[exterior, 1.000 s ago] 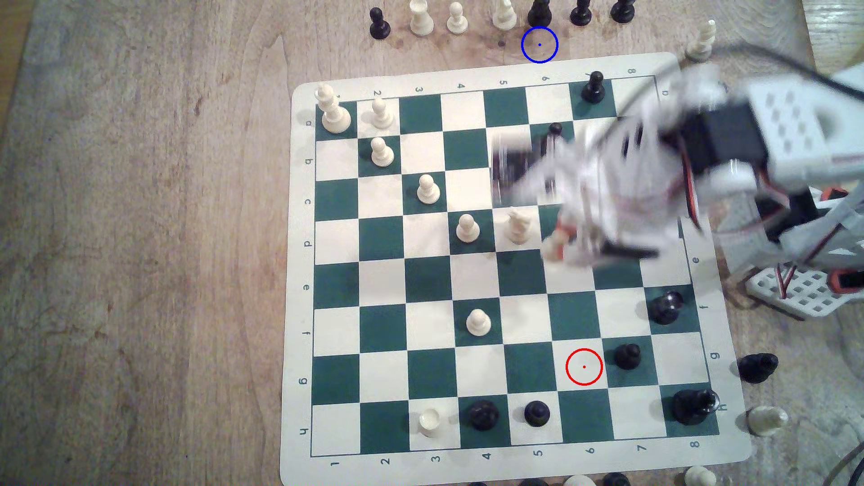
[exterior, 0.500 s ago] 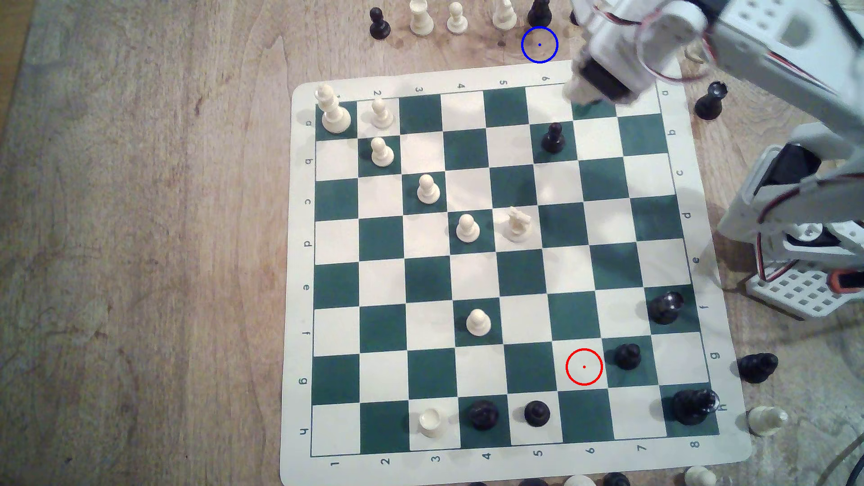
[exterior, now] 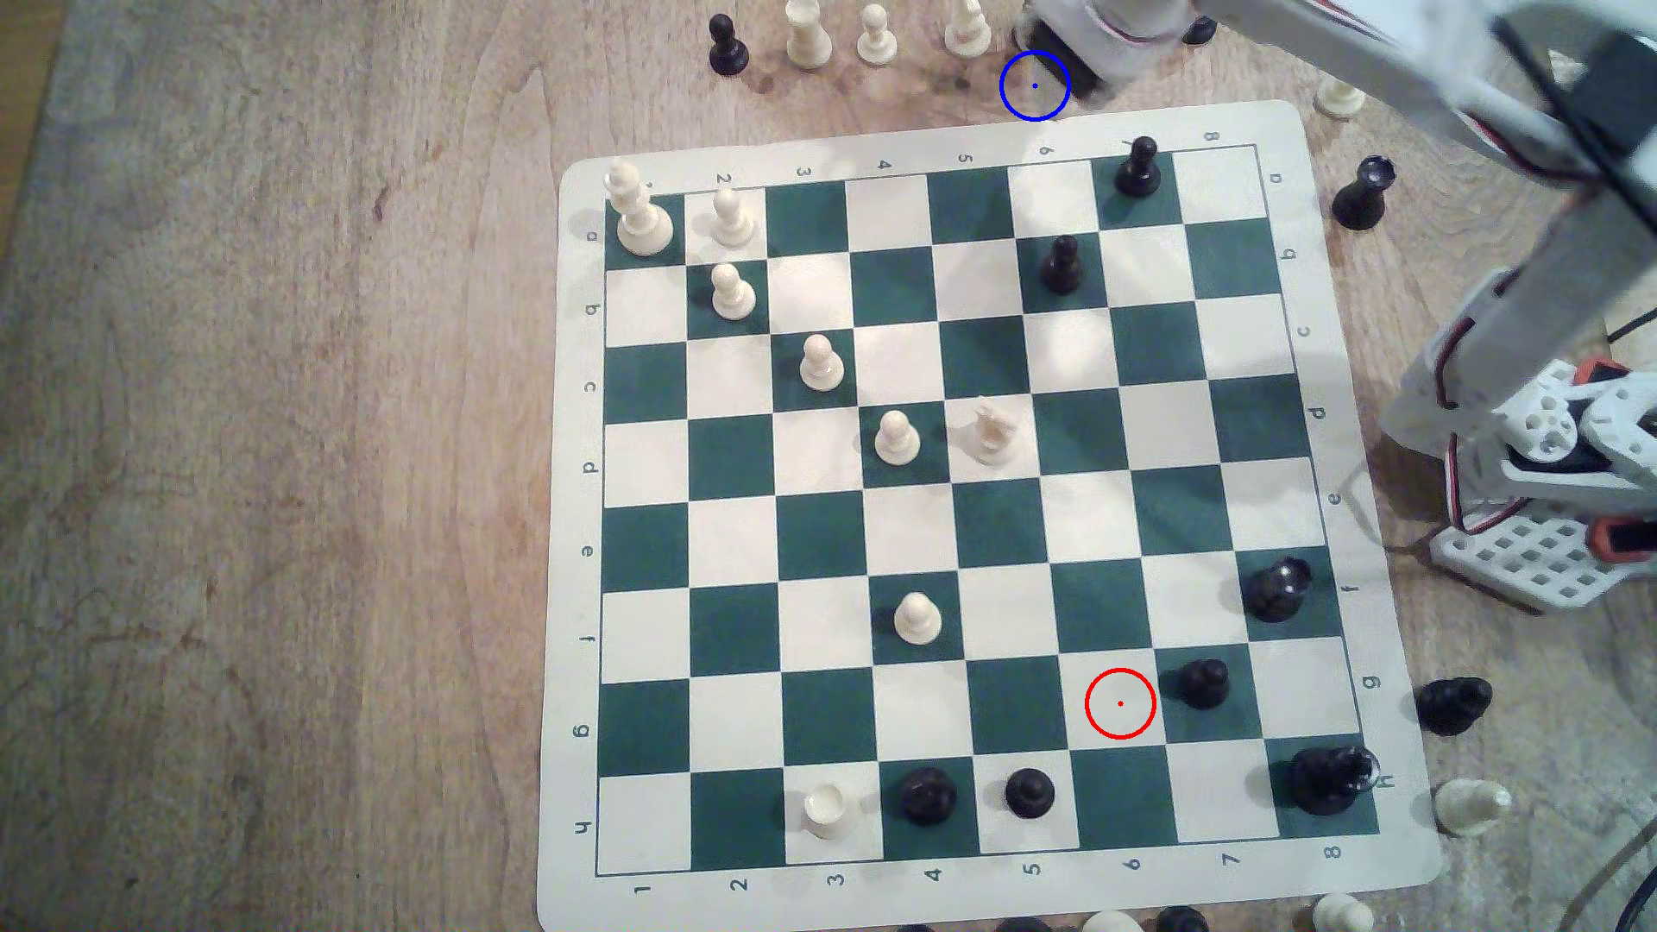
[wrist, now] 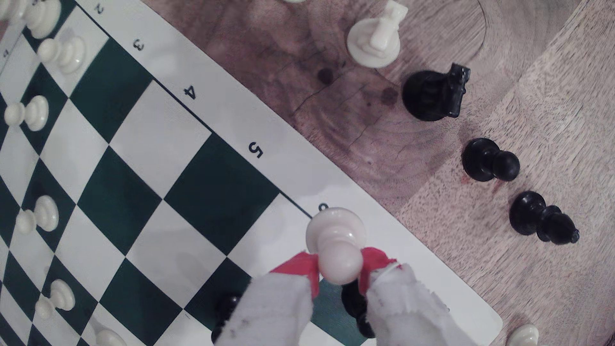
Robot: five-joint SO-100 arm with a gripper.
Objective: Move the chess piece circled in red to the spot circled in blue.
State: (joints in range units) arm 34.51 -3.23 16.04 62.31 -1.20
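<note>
I am holding the pawn [wrist: 336, 246] in the gripper [wrist: 339, 266], whose red-tipped fingers [wrist: 296, 266] are closing on either side of the ball head and neck; the jaws are nearly together, with just the pawn's narrow top between them. In the wrist view the pawn is hanging over the board's [wrist: 416, 262] white border by the numeral 6, its base facing away from the camera toward the board, so its long axis is running roughly along the gripper's line and it is looking close to upright, perhaps slightly tilted. In the exterior view the gripper [exterior: 1089, 67] is hovering at the top edge, just to the exterior view's right of the spot [exterior: 1035, 85], and I am not making out the pawn itself there. I am judging the piece as light, stiff, smooth plastic: easy to lift, but slick, and a pinch on a round head may be letting it swivel or slip. The neck just under the ball is looking like the securest place to grip. The flared base should be standing steady once lowered flat. A black knight [wrist: 432, 93] and a black pawn [wrist: 489, 161] are standing near on the wood [wrist: 549, 99], so I am watching clearance on the way down.
</note>
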